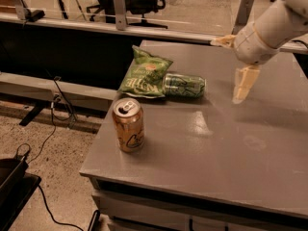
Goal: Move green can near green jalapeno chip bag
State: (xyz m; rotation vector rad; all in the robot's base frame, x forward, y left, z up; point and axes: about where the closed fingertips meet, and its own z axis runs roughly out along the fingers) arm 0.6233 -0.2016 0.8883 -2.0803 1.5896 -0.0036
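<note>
The green can (pixel 184 85) lies on its side on the grey table (pixel 216 148), touching the right edge of the green jalapeno chip bag (pixel 144 73). The bag lies flat near the table's back left corner. My gripper (pixel 226 71) hangs above the table to the right of the green can, apart from it. It is open and empty. One pale finger (pixel 241 83) points down and the other (pixel 223 41) points left.
A gold-orange can (pixel 128 125) stands upright near the table's front left edge. The table's left edge drops to the floor, where cables (pixel 48 129) run. A low wall with a rail (pixel 72 25) runs behind the table.
</note>
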